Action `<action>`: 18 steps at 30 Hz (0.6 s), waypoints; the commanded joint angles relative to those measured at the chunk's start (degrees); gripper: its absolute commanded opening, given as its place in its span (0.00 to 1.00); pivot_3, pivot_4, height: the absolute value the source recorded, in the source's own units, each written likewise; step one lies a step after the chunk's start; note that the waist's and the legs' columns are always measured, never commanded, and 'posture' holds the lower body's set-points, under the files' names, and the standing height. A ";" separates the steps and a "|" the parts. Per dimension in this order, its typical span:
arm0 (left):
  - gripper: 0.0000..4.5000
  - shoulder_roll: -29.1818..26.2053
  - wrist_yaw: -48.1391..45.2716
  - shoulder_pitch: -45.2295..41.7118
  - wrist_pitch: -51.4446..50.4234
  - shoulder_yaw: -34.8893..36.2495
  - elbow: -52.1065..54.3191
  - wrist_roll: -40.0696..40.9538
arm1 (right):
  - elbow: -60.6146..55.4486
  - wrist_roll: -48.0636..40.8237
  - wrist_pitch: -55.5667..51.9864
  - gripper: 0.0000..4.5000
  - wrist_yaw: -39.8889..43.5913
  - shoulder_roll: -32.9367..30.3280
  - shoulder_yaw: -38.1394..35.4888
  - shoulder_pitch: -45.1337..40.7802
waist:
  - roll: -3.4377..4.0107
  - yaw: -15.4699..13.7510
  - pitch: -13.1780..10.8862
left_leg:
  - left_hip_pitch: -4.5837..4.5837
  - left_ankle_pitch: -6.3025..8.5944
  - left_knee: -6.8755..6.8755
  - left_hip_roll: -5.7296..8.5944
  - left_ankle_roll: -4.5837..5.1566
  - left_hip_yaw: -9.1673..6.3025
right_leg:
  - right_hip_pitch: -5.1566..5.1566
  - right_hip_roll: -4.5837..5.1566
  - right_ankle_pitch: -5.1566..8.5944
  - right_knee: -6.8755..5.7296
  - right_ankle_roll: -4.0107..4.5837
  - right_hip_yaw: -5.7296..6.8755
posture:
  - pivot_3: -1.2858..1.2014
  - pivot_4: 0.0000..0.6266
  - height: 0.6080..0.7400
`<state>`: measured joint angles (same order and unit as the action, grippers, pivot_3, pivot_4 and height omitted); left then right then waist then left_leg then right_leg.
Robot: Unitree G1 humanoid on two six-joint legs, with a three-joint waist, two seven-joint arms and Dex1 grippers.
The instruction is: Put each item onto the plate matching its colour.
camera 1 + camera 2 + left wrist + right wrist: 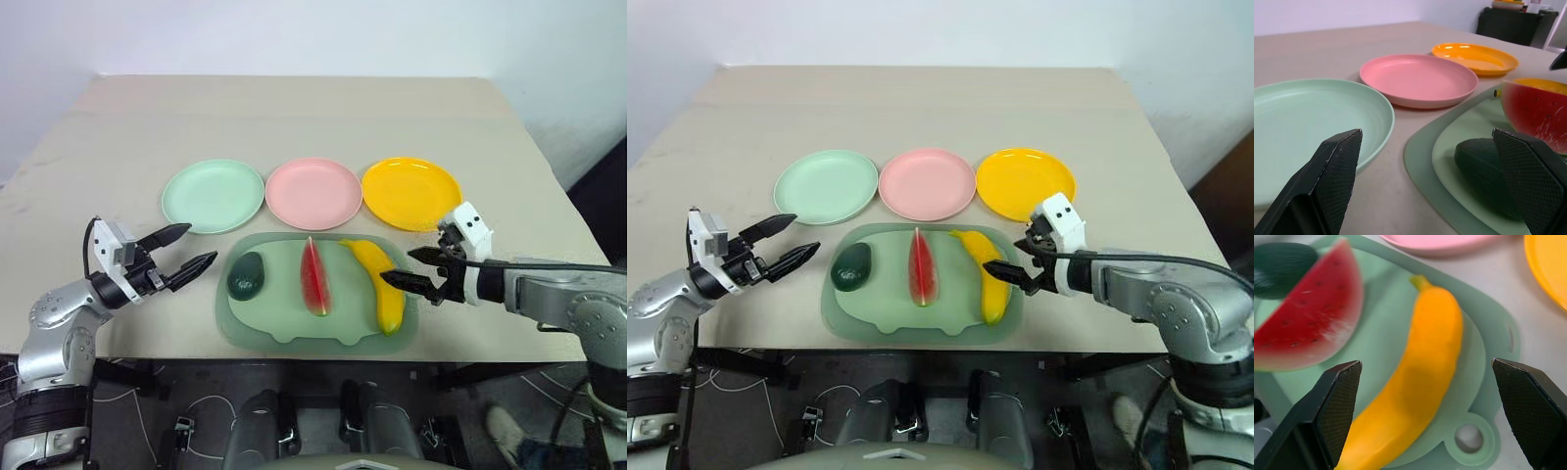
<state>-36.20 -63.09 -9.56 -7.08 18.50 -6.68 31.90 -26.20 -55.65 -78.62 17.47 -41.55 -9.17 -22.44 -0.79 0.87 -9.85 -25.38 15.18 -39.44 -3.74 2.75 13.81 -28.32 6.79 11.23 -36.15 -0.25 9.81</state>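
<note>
Presently both hands gape empty: right hand (413,270) poised over banana (380,284) on tray (235,323), left hand (192,248) beside tray near mint plate (213,195).

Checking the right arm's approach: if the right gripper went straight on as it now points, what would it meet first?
Most likely the banana: the open right gripper points at it from just above, on the tray.

plates (313,193): glossy plastic | tray (294,328): matt plastic | table (294,117): matt
</note>
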 commanded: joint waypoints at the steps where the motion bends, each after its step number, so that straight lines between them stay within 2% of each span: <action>1: 0.99 -0.58 -1.08 -1.26 0.17 -0.69 1.96 0.58 | 2.63 0.55 -5.23 1.00 -3.94 3.09 -0.98 -3.21 | 0.00 0.04 0.00 | 0.00 0.00 0.00 0.00 0.00 0.01 | 0.00 0.00 0.00 0.00 0.00 0.00 | 0.52 0.24 0.67; 6: 0.99 0.02 -1.14 -1.23 -0.24 -2.36 3.98 0.55 | 3.67 2.68 -11.74 1.00 -6.77 7.36 0.46 -6.50 | 0.01 0.19 0.00 | -0.02 0.00 0.00 0.00 0.00 0.04 | -0.03 -0.01 -0.01 -0.04 -0.01 -0.01 | 0.52 0.24 0.67; 17: 0.99 -1.81 -5.53 -0.33 -3.04 -5.49 8.76 1.47 | 3.44 7.42 -13.87 1.00 -7.11 10.86 2.73 -8.32 | 0.03 0.29 0.02 | -0.01 -0.01 0.04 -0.01 -0.02 0.11 | -0.06 -0.03 -0.01 -0.05 -0.02 -0.04 | 0.52 0.24 0.67; 18: 1.00 -1.93 -5.75 -0.36 -2.82 -5.64 8.66 1.32 | 3.48 7.94 -13.87 0.92 -7.12 10.97 2.79 -8.30 | 0.03 0.29 0.02 | -0.01 -0.01 0.05 -0.01 -0.02 0.12 | -0.06 -0.02 -0.01 -0.05 -0.02 -0.04 | 0.52 0.24 0.67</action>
<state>-37.39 -68.16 -9.70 -10.41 12.56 0.45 33.01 -22.13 -48.73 -92.09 10.51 -30.81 -6.66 -29.86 -0.76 1.16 -9.83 -25.39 15.17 -39.38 -3.75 2.73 13.93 -28.39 6.77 11.22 -36.20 -0.26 9.77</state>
